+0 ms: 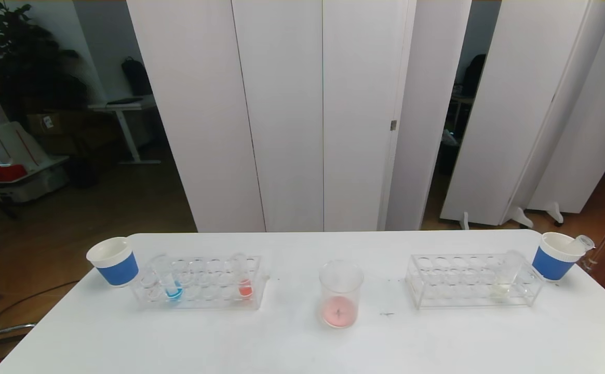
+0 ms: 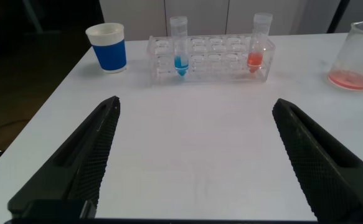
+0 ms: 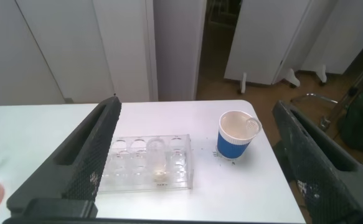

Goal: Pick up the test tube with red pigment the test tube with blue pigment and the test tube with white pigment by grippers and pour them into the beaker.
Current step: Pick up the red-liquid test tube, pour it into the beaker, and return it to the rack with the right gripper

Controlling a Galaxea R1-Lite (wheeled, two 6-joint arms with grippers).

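The test tube with blue pigment (image 1: pixel 172 288) (image 2: pixel 180 50) and the test tube with red pigment (image 1: pixel 244 283) (image 2: pixel 258 46) stand upright in the left clear rack (image 1: pixel 203 283). In the right clear rack (image 1: pixel 453 283), the test tube with white pigment (image 1: pixel 505 278) (image 3: pixel 157 163) also stands upright. The beaker (image 1: pixel 339 301) (image 2: pixel 355 56) sits mid-table between the racks with pink liquid at its bottom. My left gripper (image 2: pixel 197 104) hovers open and empty over bare table, short of the left rack. Short of the right rack, my right gripper (image 3: pixel 197 106) is open and empty. Neither gripper shows in the head view.
A blue paper cup (image 1: pixel 114 261) (image 2: pixel 108 48) stands at the table's left corner beside the left rack. Another blue cup (image 1: pixel 556 256) (image 3: pixel 237 135) at the right corner holds an empty leaning tube (image 1: pixel 582 242). White panels stand behind the table.
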